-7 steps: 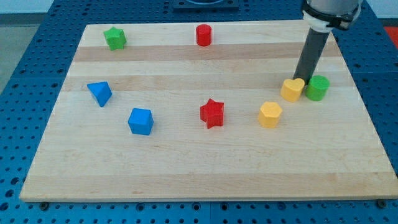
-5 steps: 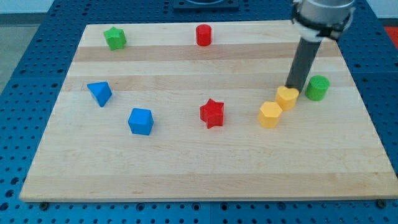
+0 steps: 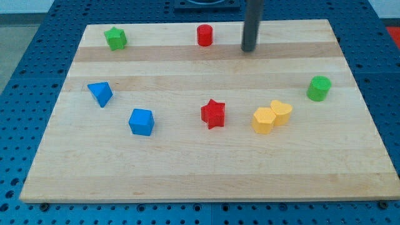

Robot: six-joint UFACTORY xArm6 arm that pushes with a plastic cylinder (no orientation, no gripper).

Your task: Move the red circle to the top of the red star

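Camera view: my tip [image 3: 249, 50], with no fingers to show, sits right of the red circle [image 3: 204, 35], well above the red star [image 3: 213, 114].

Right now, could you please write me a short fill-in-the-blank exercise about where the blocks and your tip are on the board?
1. My tip is to the view's ____ of the red circle.
2. The two yellow blocks are ____ each other.
3. The red star lies toward the view's ____ from the red circle.
4. The block nearest the board's top left corner is ____ in colour.

Missing words: right; touching; bottom; green
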